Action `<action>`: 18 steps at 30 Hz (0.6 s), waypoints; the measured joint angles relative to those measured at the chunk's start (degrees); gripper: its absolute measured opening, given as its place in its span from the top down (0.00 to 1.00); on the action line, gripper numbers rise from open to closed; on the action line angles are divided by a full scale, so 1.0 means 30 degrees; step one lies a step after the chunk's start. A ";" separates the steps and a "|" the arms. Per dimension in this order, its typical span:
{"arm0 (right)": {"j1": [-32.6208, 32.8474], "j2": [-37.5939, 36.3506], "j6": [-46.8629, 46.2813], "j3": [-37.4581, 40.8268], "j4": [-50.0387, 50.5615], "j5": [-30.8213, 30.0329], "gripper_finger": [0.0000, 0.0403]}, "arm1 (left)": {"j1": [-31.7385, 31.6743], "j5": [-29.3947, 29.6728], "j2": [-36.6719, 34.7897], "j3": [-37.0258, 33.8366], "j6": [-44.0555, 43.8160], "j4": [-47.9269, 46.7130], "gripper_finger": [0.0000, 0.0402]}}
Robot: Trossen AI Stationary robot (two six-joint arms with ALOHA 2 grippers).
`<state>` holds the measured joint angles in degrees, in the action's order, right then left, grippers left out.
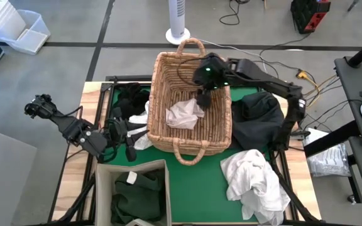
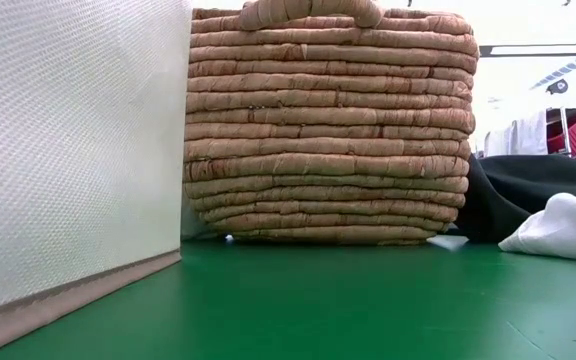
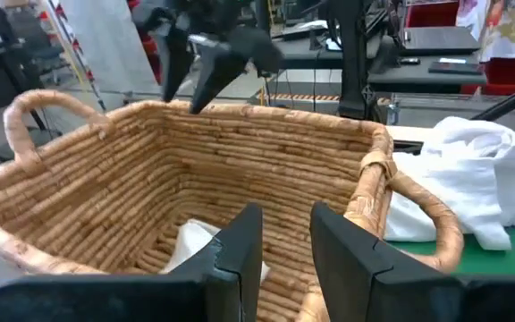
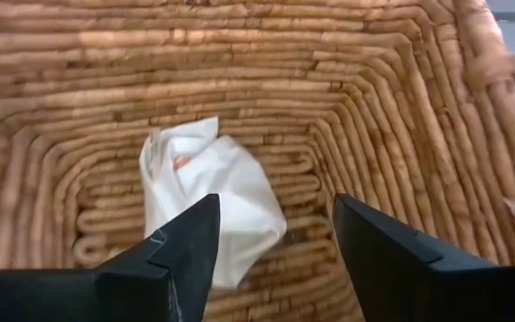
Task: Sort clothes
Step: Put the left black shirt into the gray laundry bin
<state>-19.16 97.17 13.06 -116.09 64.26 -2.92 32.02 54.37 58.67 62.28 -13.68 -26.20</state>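
Note:
A white garment (image 1: pixel 184 114) lies crumpled on the floor of the wicker basket (image 1: pixel 222 129); it also shows in the right wrist view (image 4: pixel 213 192). My right gripper (image 1: pixel 202 95) hangs open over the basket, above the garment, with its fingers apart over it (image 4: pixel 275 246). My left gripper (image 1: pixel 131 139) is open beside the basket's left wall and looks over the rim (image 3: pixel 284 255). Black clothes (image 1: pixel 131 99) and a white piece (image 1: pixel 143 142) lie left of the basket. A black garment (image 1: pixel 259 116) and a white pile (image 1: pixel 256 182) lie to its right.
The beige fabric bin (image 1: pixel 102 188) stands at the near left edge and holds a dark green garment (image 1: pixel 137 194). In the low view its wall (image 2: pixel 68 150) and the basket (image 2: pixel 328 130) fill most of the picture. Bare green mat (image 1: pixel 197 188) lies between the bin and the white pile.

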 joint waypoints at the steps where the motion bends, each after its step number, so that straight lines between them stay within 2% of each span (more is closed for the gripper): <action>1: 0.0036 -0.0426 -0.0016 0.0115 0.0179 0.0000 0.48 | -0.0059 -0.0025 -0.0007 0.0184 0.0244 -0.0149 0.81; 7: 0.0124 -0.3324 -0.0235 0.1570 -0.0048 -0.0007 0.53 | -0.0812 0.0175 0.0361 0.3251 -0.0121 -0.3476 0.81; 13: 0.0131 -0.6101 -0.0725 0.4653 -0.1825 -0.0007 0.58 | -0.2212 0.0194 0.0888 0.7258 -0.1712 -1.0689 0.81; 18: 0.0131 -0.7836 -0.0713 0.7513 -0.3215 -0.0007 0.62 | -0.3504 -0.0103 0.0783 0.8525 -0.3939 -1.6335 0.81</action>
<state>-18.76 73.66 10.92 -93.55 54.61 -2.94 21.51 54.06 61.02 87.85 -25.50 -75.20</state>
